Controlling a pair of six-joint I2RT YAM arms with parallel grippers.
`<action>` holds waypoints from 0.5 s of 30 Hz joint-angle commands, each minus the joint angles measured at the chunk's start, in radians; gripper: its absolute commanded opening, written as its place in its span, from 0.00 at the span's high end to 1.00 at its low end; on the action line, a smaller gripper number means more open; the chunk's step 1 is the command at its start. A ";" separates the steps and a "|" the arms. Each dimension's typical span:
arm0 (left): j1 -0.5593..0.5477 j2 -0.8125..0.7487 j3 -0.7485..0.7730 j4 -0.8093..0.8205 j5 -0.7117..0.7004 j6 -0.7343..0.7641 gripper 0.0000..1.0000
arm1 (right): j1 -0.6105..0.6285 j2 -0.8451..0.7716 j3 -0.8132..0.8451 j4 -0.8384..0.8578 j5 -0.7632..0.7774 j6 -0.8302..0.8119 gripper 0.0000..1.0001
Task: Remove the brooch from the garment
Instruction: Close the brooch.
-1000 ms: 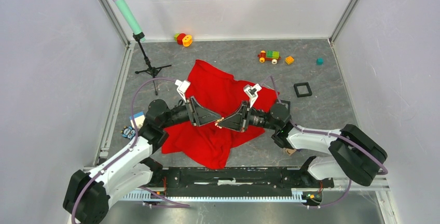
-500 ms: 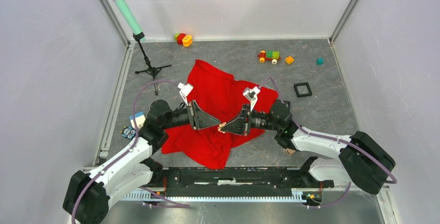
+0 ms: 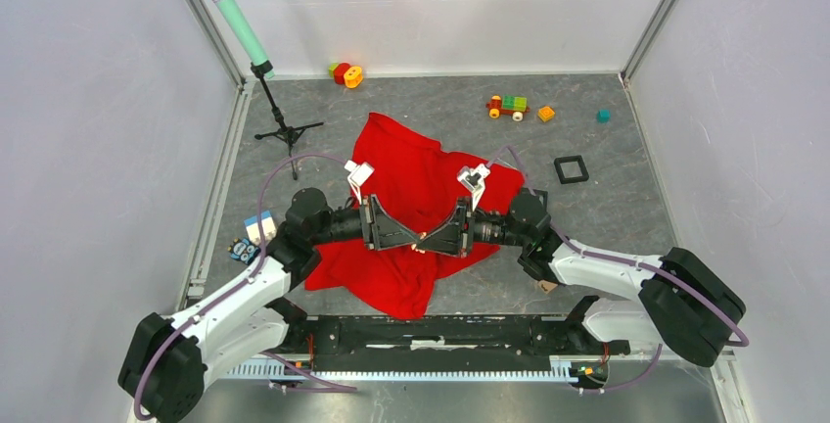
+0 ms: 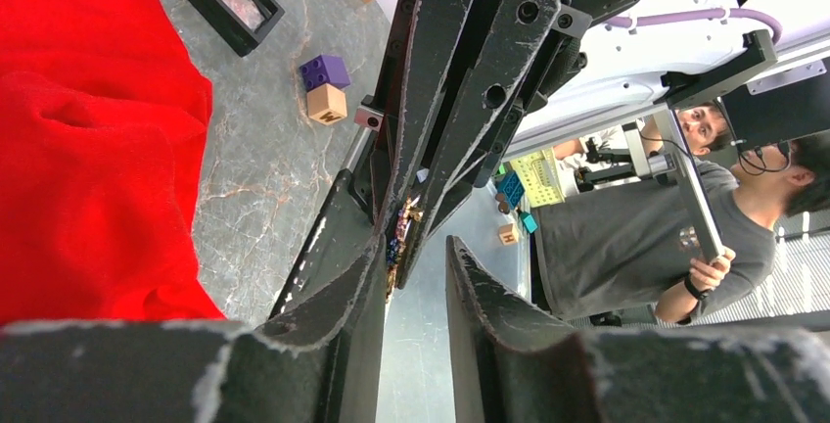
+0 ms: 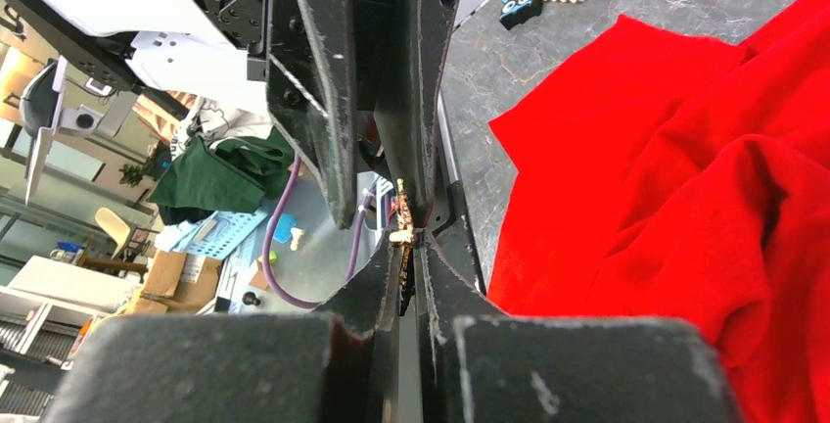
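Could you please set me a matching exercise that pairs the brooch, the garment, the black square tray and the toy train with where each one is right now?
Things:
1. brooch
2. garment
3. black square tray
4. toy train

Places:
A. spread out in the middle of the table
B. at the table's far edge, right of centre
C. pinched in the tips of the right pincer
D. on the table just to the right of the garment

Pairs: 1-C, 2-A, 3-D, 4-B.
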 commanded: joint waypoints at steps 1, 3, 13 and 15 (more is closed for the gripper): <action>-0.017 0.008 0.026 -0.014 0.015 0.065 0.70 | -0.005 0.005 0.039 0.057 -0.014 0.018 0.99; -0.019 0.011 0.026 -0.017 0.011 0.069 0.79 | -0.005 0.009 0.039 0.063 -0.016 0.023 0.99; -0.025 -0.024 0.035 -0.081 -0.040 0.108 0.98 | -0.005 -0.003 0.022 0.070 -0.023 0.021 0.65; -0.025 -0.054 0.037 -0.107 -0.068 0.119 0.98 | -0.005 -0.019 0.014 0.057 -0.017 0.005 0.51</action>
